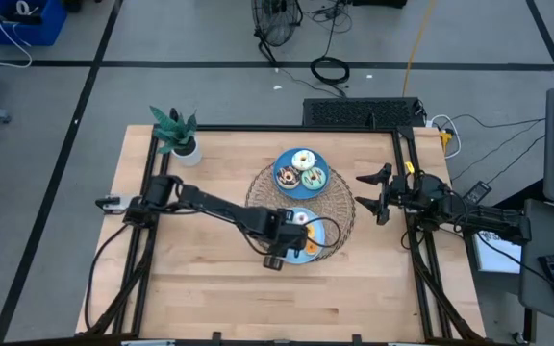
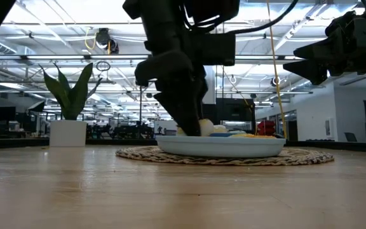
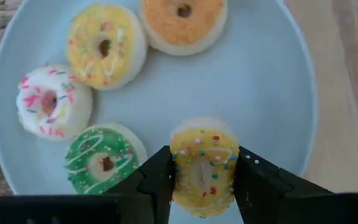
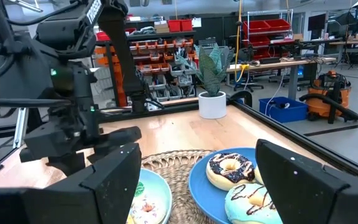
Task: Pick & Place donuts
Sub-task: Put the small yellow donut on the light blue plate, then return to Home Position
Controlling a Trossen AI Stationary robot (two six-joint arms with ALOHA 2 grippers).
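Observation:
A pale blue plate point(image 3: 272, 93) holds an orange donut point(image 3: 183, 22), a yellow donut point(image 3: 104, 43), a white donut with pink sprinkles point(image 3: 51, 99) and a green donut point(image 3: 101, 158), all lying flat. My left gripper point(image 3: 202, 186) is shut on a yellow sprinkled donut point(image 3: 202, 155) over this plate; it also shows in the high view point(image 1: 291, 235) and low view point(image 2: 192, 124). A dark blue plate point(image 1: 285, 163) behind holds three more donuts point(image 1: 303, 160). My right gripper point(image 1: 375, 197) is open and empty, above the table to the right of the plates. My left gripper pinches the yellow sprinkled donut by two opposite sides of its outer rim point(image 3: 178, 163) between its two fingers. The fingers point(image 3: 157, 180) come from above, pointing down. The donut lies flat, icing up, low over the pale plate's near part; whether it rests on the plate I cannot tell.
Both plates sit on a round woven mat point(image 1: 342, 207) at the table's middle. A potted plant point(image 1: 176, 130) stands at the far left corner. Bare wood point(image 1: 200, 279) lies to the near and left sides. The dark blue plate shows close in the right wrist view point(image 4: 197, 180).

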